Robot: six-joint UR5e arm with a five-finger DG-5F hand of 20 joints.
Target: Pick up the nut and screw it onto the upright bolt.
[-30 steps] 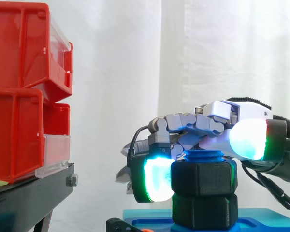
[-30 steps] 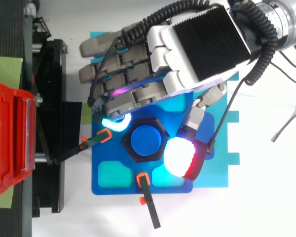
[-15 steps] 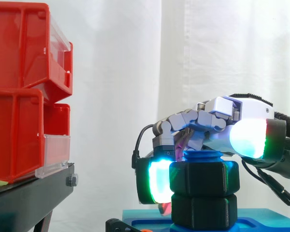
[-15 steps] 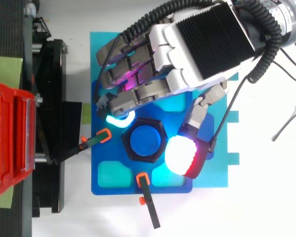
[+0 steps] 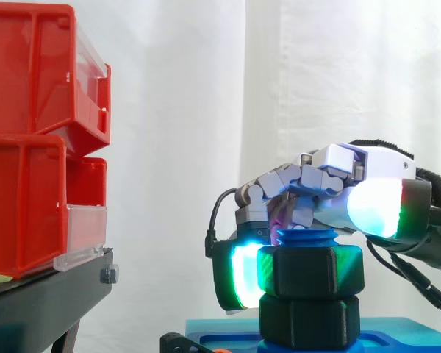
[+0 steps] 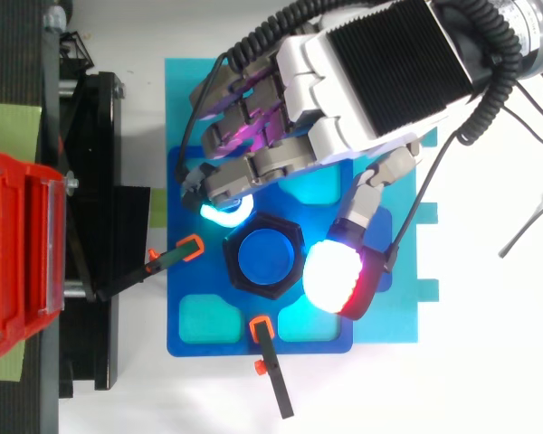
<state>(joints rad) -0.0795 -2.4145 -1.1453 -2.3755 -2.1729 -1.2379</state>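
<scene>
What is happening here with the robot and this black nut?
The robot's hand pinches the upper black nut between its glowing fingertips. That nut is on the upright blue bolt, directly above a second black nut, on the blue base. The bolt's top stands a little above the nut, so it looks threaded on.

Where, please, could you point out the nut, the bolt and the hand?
nut (image 5: 309,271), side view, front face of the upper black hexagon.
bolt (image 6: 266,259), top view, its round blue top.
hand (image 6: 376,77), top view, black ribbed back.
</scene>
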